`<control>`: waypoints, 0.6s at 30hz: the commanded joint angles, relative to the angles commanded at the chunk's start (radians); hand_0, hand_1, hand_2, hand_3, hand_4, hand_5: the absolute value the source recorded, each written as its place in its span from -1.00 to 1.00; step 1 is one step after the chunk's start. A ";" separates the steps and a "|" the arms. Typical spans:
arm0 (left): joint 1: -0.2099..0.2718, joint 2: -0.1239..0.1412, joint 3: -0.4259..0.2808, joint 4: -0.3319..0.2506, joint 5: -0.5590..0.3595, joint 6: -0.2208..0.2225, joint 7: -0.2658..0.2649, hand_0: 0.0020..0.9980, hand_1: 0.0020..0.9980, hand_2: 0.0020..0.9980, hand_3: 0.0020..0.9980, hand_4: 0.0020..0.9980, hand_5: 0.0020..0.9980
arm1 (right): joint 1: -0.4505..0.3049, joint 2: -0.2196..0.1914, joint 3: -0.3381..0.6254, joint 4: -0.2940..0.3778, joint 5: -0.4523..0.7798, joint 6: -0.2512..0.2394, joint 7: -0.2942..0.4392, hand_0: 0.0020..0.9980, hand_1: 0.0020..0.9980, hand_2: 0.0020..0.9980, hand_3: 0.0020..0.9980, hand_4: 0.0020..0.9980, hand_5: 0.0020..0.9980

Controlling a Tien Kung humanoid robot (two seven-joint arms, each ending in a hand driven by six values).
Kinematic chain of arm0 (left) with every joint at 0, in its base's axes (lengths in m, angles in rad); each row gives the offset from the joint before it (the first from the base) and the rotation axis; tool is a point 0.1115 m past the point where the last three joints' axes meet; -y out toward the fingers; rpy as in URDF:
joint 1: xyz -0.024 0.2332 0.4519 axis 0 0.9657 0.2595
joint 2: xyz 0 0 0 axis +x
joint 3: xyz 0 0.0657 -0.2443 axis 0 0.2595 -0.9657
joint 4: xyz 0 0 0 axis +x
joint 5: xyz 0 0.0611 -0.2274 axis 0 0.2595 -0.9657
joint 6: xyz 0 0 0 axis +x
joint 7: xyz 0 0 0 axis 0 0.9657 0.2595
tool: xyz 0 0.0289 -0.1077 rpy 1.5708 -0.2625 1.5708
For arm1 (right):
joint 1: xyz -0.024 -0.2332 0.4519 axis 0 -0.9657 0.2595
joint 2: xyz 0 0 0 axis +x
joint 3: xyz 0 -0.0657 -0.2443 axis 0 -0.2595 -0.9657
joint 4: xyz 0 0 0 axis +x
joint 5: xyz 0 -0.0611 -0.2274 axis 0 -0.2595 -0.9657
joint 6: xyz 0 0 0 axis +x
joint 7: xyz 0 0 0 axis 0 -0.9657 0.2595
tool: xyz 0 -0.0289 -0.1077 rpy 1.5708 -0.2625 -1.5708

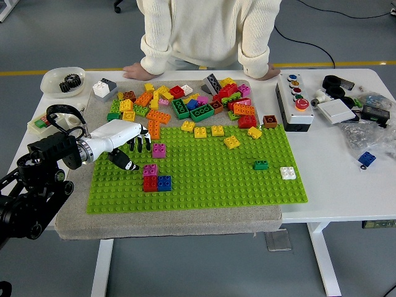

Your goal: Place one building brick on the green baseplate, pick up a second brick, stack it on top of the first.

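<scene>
The person (210,34) at the far side is cut off by the top edge above the chest; only the sweater and two hands on the surface (337,176) show. The left arm (31,185) runs out at the left and lower left edge. The left hand (127,141) covers part of the baseplate (204,167) beneath it. In the brick pile (185,102), bricks overlap and hide one another. The bowl (62,80) holds dark parts too small to tell. The clutter (362,117) far right is cut off at the right edge.

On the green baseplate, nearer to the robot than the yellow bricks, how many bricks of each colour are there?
Pink bricks: 2
Red brick: 1
Blue brick: 1
Green brick: 1
White brick: 1
Total: 6
</scene>
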 joint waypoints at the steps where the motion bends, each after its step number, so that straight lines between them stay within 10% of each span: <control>1: 0.000 0.000 -0.001 0.000 0.000 0.000 0.000 -0.17 -0.23 -0.12 -0.01 0.97 -1.00 | 0.000 0.000 0.000 0.000 0.000 0.000 0.000 0.48 0.29 0.43 0.19 0.66 -0.17; 18: 0.000 -0.005 0.000 -0.008 0.000 -0.020 0.001 -0.17 -0.24 -0.12 -0.01 0.98 -1.00 | -0.001 0.000 0.000 0.000 0.001 0.000 -0.001 0.48 0.29 0.43 0.19 0.66 -0.17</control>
